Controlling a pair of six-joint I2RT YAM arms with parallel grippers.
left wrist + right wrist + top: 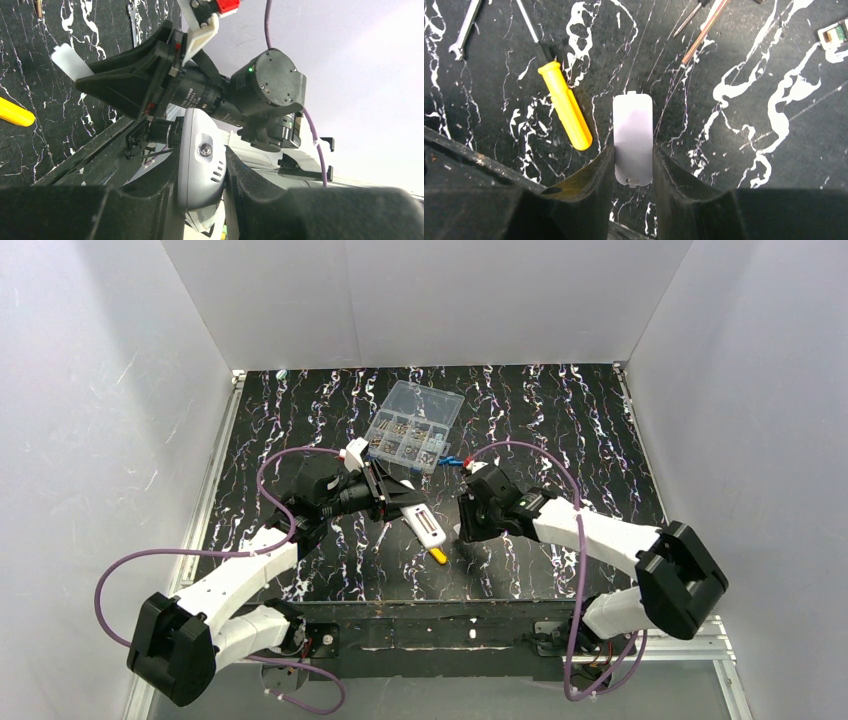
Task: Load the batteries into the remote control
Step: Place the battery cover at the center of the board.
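The white remote control [426,528] is held slanting above the table, one end pinched in my left gripper [398,502]. In the left wrist view the jaws [201,150] are shut on its rounded end [197,175]. My right gripper [464,523] is just right of the remote, shut on the small white cover piece [633,120], whose long edges sit between the fingertips [633,150]. That cover [67,59] also shows past the right gripper's black fingers [125,80]. A blue-handled tool lies beside the clear box.
A yellow-handled screwdriver [564,105] lies on the black marbled table just left of the cover, near the front edge [438,555]. The clear compartment box [415,427] with small metal parts stands at the back. A small wrench [464,30] and thin tools lie farther off.
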